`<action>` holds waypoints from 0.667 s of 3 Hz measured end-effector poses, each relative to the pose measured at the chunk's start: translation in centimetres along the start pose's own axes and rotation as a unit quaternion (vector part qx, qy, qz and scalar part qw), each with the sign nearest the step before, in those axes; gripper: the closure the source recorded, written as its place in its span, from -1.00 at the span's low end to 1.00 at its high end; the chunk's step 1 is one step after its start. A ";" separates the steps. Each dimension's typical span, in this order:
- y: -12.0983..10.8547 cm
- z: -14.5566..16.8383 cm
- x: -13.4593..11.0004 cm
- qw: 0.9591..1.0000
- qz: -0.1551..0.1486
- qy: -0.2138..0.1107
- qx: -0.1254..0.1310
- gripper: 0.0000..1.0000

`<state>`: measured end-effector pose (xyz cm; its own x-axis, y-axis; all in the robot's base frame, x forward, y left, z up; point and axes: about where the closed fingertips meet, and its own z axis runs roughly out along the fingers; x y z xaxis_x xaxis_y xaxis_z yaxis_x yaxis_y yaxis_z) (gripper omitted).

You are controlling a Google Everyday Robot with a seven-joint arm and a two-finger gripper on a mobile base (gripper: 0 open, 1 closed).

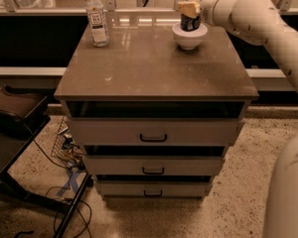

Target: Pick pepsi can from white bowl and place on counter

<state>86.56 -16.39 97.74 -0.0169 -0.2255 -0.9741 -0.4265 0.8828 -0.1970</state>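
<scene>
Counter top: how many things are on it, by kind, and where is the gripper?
Bottle: 1, back left of the counter
Bowl: 1, back right
Can: 1, standing in the bowl
Total: 3
Gripper: at the can's top

Speckled floor (253,197) lies under the three-drawer cabinet (154,132) bearing the glossy surface (154,68), with loose cables (68,151) and a dark stand (15,109) at the view's left, a pale rail (39,11) behind.
</scene>
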 end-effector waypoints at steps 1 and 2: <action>0.5 -2.2 -2.1 1.000 -0.011 -0.017 -0.002 1.00; 1.5 -4.6 -2.9 0.999 -0.012 -0.029 -0.010 1.00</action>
<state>81.85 -16.31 100.74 0.0454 -0.2210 -0.9742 -0.4439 0.8692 -0.2178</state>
